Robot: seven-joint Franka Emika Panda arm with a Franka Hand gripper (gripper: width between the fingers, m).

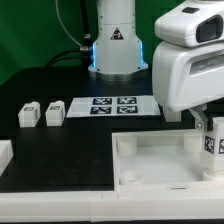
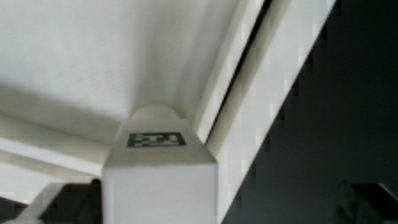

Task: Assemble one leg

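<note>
The jaws (image 2: 157,205) stand wide apart, their dark tips just showing at the lower corners of the wrist view, and they press on nothing. Between them rises a leg (image 2: 160,170), a white stubby block with a black-and-white tag on its face; whether the tips touch its sides cannot be told. In the exterior view the same leg (image 1: 211,140) stands upright under the arm's big white wrist housing (image 1: 185,65), at the exterior view's right, at the near right corner of the tray (image 1: 165,175), a large white square part with a raised rim that lies on the black worktop (image 1: 60,150). In the wrist view the tray's pale rim runs just beside the leg. Well apart, toward the exterior view's left, two more legs (image 1: 41,113) lie side by side on the worktop, and another white part (image 1: 4,157) shows at the left edge. Beyond them lies the marker board (image 1: 112,104) with its four tags, in front of the arm's base (image 1: 115,45).
</note>
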